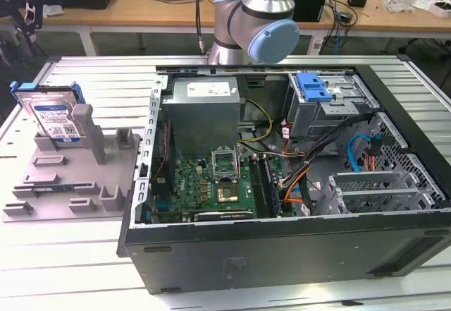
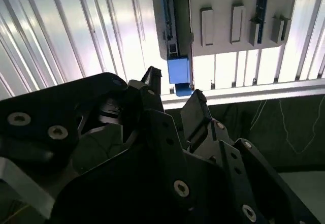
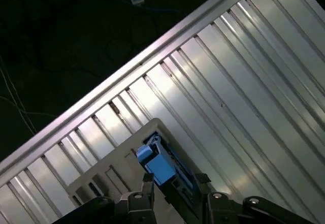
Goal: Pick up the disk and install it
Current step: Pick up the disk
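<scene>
The disk (image 1: 53,117) stands tilted on a grey fixture (image 1: 70,177) at the exterior view's left, silver with a white-and-blue label and a blue carrier frame. My gripper (image 1: 25,15) hangs above it at the top left corner, apart from it. In both wrist views the black fingers are open. The disk's blue frame end (image 2: 179,71) lies just beyond the fingertips (image 2: 152,77), in line with the gap of the gripper (image 2: 173,89). In the first wrist view the same blue end (image 3: 160,165) sits ahead of the gripper (image 3: 175,179), with nothing held.
An open computer case (image 1: 282,247) fills the middle and the exterior view's right, with a grey power-supply box (image 1: 204,106), a motherboard (image 1: 218,184) and a blue caddy (image 1: 313,87) in its drive bay. The ribbed table's edge (image 3: 152,56) runs close behind the fixture.
</scene>
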Controlling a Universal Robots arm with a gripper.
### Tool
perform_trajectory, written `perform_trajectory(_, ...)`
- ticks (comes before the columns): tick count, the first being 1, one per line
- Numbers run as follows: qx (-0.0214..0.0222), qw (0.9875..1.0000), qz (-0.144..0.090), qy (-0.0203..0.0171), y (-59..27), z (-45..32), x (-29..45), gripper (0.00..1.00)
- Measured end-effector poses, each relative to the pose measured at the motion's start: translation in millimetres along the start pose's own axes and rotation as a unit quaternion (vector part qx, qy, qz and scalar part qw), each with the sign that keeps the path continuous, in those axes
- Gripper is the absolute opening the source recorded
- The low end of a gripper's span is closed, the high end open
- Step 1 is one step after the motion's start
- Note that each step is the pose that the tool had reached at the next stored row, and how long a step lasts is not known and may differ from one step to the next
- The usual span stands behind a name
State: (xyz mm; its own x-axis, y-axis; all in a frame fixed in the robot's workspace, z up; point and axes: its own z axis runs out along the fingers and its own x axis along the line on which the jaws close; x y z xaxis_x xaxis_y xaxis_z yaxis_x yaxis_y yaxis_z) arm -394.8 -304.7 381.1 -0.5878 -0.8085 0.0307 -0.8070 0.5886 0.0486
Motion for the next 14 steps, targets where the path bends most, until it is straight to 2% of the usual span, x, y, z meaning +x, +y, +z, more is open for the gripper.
perform_trajectory(1,0.0008,0.9997,-0.026,0.0013,0.0,0.3,0.0,0.44)
perform_trajectory(3,0.0022,0.9975,-0.070,0.0035,-0.1,0.9,0.0,0.44)
perform_trajectory(5,0.0027,0.9961,-0.088,0.0044,-0.1,1.2,-0.1,0.44)
perform_trajectory(7,0.0037,0.9929,-0.119,0.0060,-0.1,1.8,-0.1,0.44)
perform_trajectory(8,0.0040,0.9918,-0.128,0.0065,-0.1,2.0,-0.1,0.44)
perform_trajectory(9,0.0044,0.9899,-0.142,0.0072,-0.1,2.3,-0.1,0.44)
perform_trajectory(14,0.0060,0.9824,-0.186,0.0099,-0.2,3.9,-0.2,0.44)
